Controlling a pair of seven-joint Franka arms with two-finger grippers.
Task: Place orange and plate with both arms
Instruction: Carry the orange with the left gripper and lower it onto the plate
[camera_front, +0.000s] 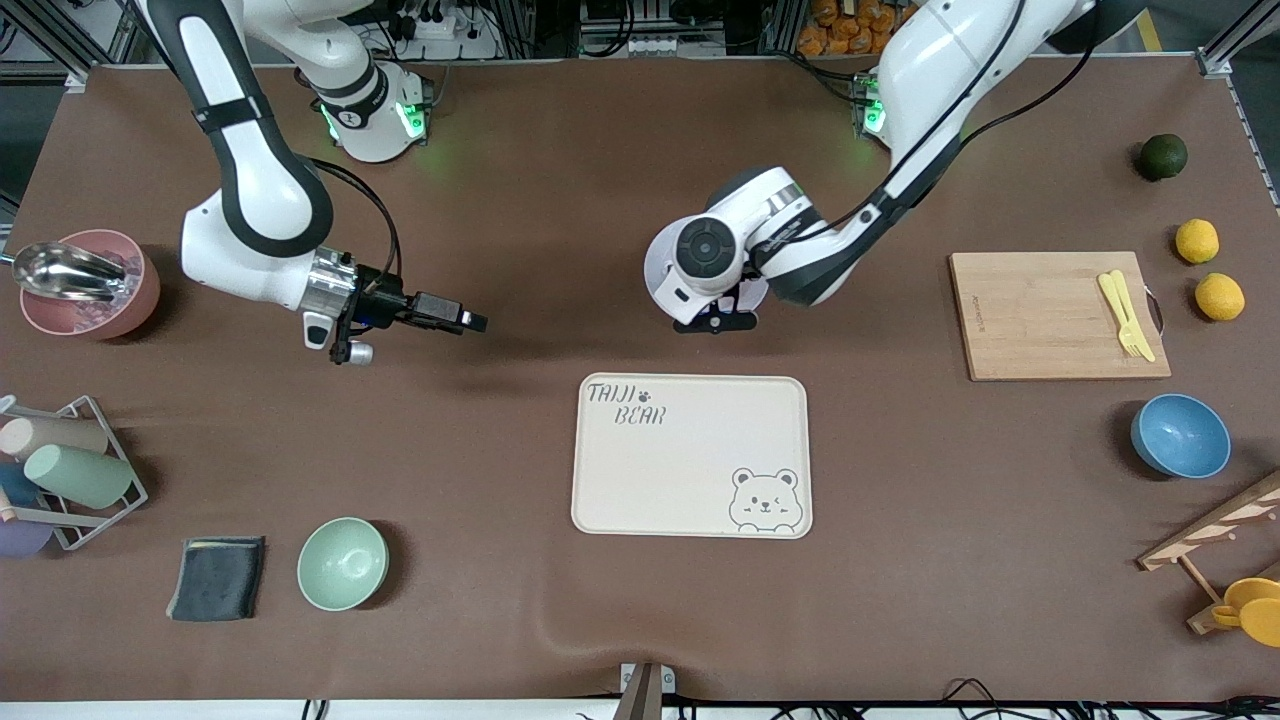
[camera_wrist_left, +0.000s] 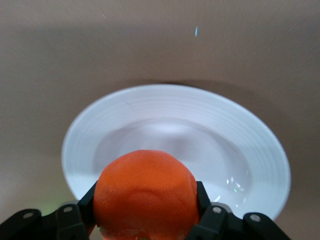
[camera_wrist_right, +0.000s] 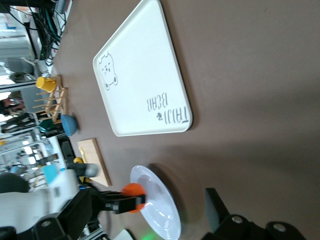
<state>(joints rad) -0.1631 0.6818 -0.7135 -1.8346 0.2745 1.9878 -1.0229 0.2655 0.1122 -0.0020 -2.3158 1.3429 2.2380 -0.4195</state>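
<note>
Left wrist view shows my left end effector (camera_wrist_left: 145, 220) clamped around the orange (camera_wrist_left: 145, 192), bright red-orange, dimpled and slightly flattened, directly over the glossy pale plate (camera_wrist_left: 240, 135) on the bench. My right end effector (camera_front: 470, 322) hovers with fingers parted, empty, waiting.

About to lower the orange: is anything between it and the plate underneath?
Nothing visible. The left claw is shut on the orange, right over the plate, whose centre is bare. The right claw waits over the table, apart.
</note>
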